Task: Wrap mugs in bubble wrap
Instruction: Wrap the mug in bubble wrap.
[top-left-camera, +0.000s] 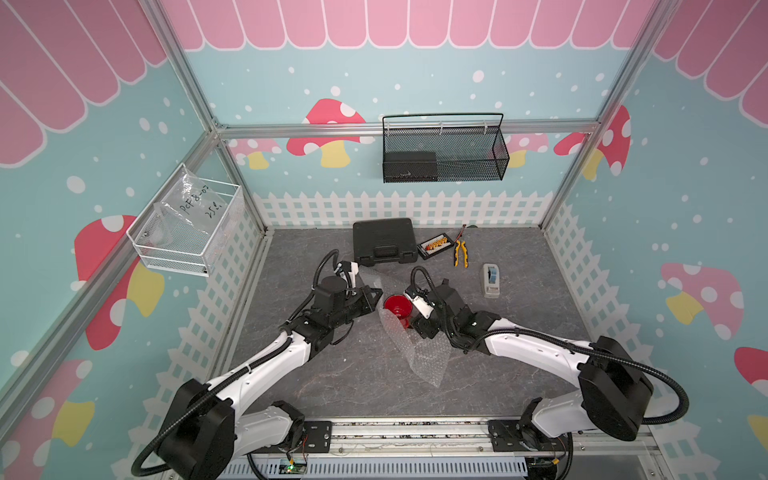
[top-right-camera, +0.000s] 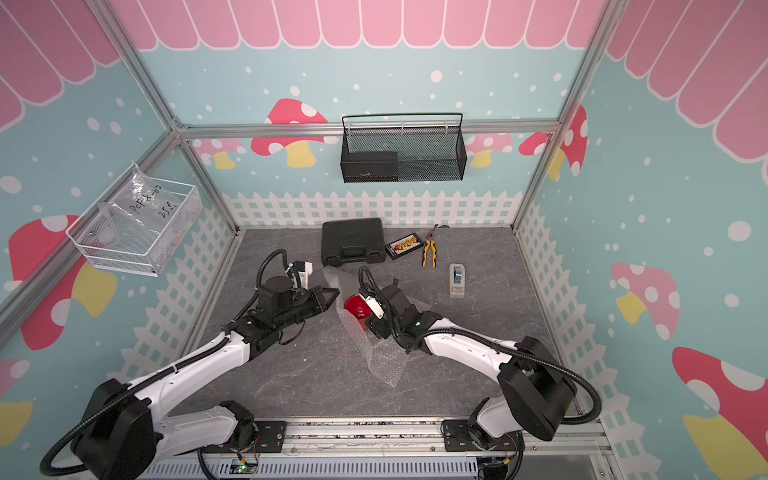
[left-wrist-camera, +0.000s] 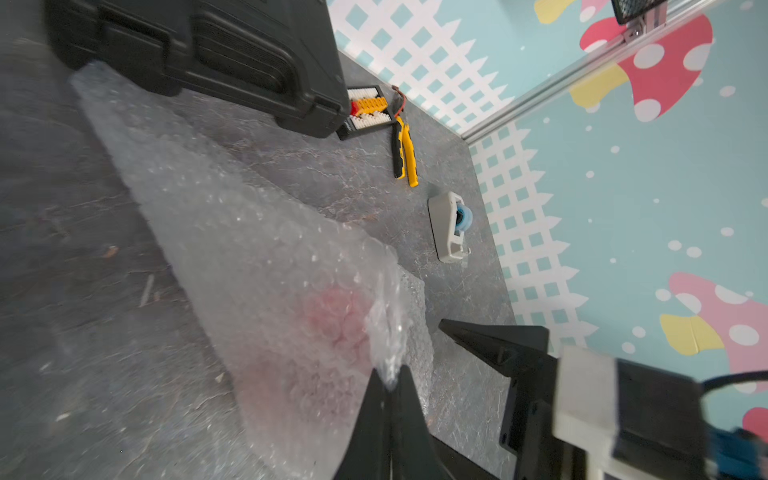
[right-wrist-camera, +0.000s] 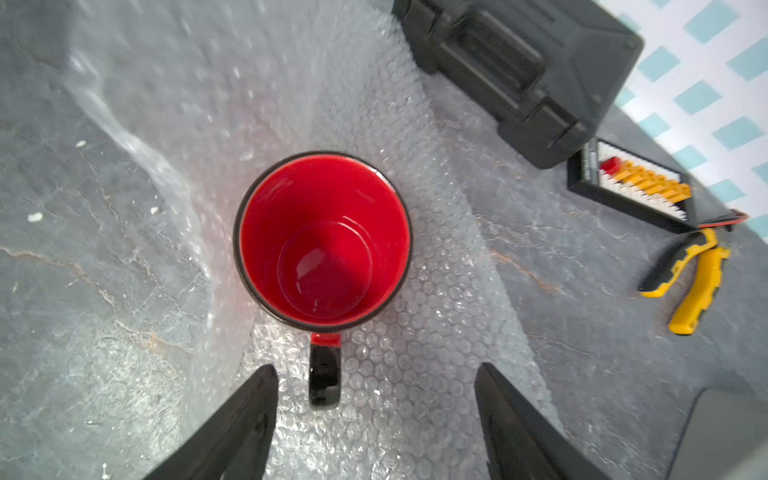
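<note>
My left fingers (left-wrist-camera: 390, 388) are pinching shut on the soft, light, clear bubbly plastic sheet (left-wrist-camera: 257, 266). My right fingers (right-wrist-camera: 375, 370) are hanging wide open, empty, around the dark handle of the small shiny red mug (right-wrist-camera: 324, 241) standing on that sheet. I am guessing the mug is slippery and breakable, so the handle is best to grab.

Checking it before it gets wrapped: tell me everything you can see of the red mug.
The mug is small, glossy and red inside, seemingly ceramic, with a thin dark rim and a dark handle that is red where it joins. It is empty and stands upright, mouth up, on the bubble wrap. Its handle points into the gap of the open right claw, which does not touch it.
</note>
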